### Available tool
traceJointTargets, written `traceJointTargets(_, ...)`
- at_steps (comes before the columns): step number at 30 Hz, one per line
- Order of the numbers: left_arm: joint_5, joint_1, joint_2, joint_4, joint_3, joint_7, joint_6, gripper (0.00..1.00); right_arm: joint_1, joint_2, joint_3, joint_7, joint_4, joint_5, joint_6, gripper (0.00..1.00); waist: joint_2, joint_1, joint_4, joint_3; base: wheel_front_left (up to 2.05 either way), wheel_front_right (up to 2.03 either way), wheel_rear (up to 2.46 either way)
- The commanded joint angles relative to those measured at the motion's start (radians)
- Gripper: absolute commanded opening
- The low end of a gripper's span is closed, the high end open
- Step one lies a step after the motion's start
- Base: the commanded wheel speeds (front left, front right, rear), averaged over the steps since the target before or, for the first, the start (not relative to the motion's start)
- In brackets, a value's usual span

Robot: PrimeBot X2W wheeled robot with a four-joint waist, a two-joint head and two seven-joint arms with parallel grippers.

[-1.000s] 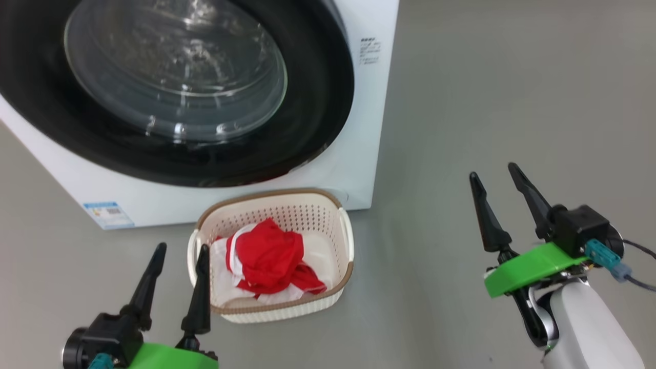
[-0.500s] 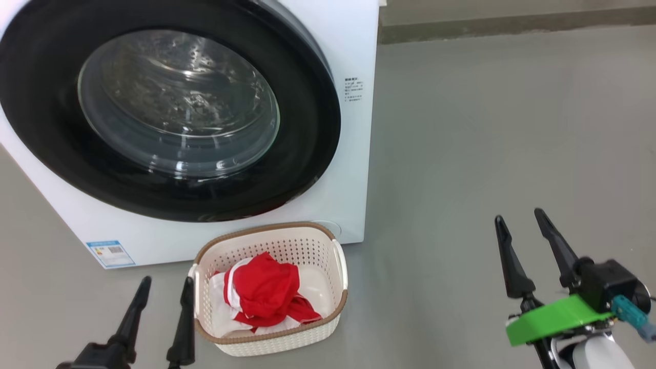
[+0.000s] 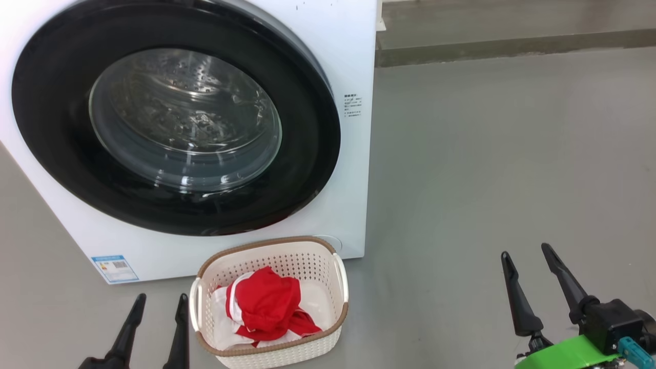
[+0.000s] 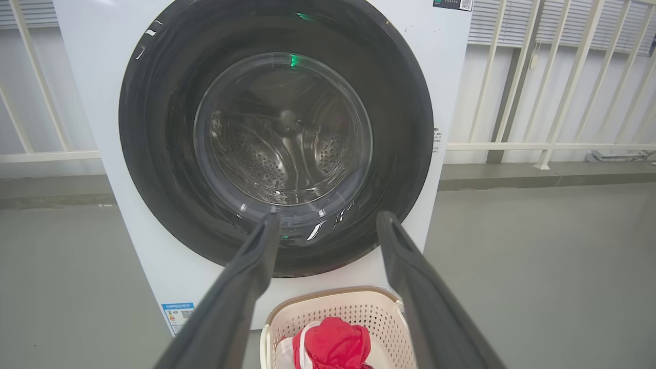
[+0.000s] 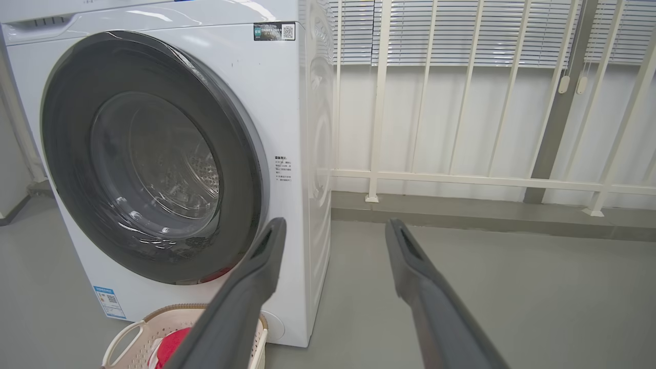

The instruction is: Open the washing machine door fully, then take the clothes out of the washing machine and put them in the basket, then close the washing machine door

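Observation:
The white washing machine [image 3: 353, 46] [image 4: 87, 77] [image 5: 287, 102] stands ahead with its black-rimmed glass door [image 3: 174, 128] [image 4: 277, 138] [image 5: 148, 159] shut flat against the front. On the floor before it sits the cream basket [image 3: 328, 251] [image 4: 338, 300] [image 5: 133, 328] holding the red and white clothes [image 3: 266, 302] [image 4: 330, 343] [image 5: 171, 346]. My left gripper [image 3: 160, 297] [image 4: 327, 218] is open and empty, just left of the basket. My right gripper [image 3: 526, 252] [image 5: 334, 224] is open and empty, well to the right over bare floor.
Grey floor spreads to the right of the machine. A white railing [image 5: 461, 179] and a low grey kerb [image 3: 512, 46] run behind it. A blue label [image 3: 115, 267] marks the machine's lower left front.
The head camera has tilted up, so the machine, the basket and both grippers sit lower in the picture. Both grippers have stayed open and the clothes lie unchanged in the basket.

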Motion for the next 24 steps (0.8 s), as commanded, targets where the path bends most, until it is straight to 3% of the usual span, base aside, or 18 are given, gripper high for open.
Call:
traceJointTargets(1,0.01,-0.009,0.011,-0.017,0.036,-0.008,-0.001,1.0,-0.014,-0.007,0.027,-0.006,-0.031,-0.008,-0.001,1.0,0.0,0.0,-0.002,-0.006,0.0,0.0,0.0)
traceJointTargets(20,0.023,0.009,0.004,-0.01,0.024,-0.008,0.008,1.0,0.018,-0.002,0.028,-0.006,-0.043,-0.02,-0.001,1.0,0.0,0.0,-0.005,-0.012,0.0,0.0,0.0)
traceJointTargets(21,0.017,0.022,-0.002,0.012,-0.004,0.0,0.002,0.0,0.037,0.005,0.004,0.0,-0.015,-0.012,0.0,0.0,0.0,0.0,-0.005,-0.012,0.0,0.0,0.0)
traceJointTargets(24,0.015,0.022,-0.007,0.033,-0.006,0.003,0.002,0.0,0.046,0.007,0.005,0.0,0.007,-0.01,0.0,0.0,0.0,0.0,-0.005,-0.012,0.0,0.0,0.0)
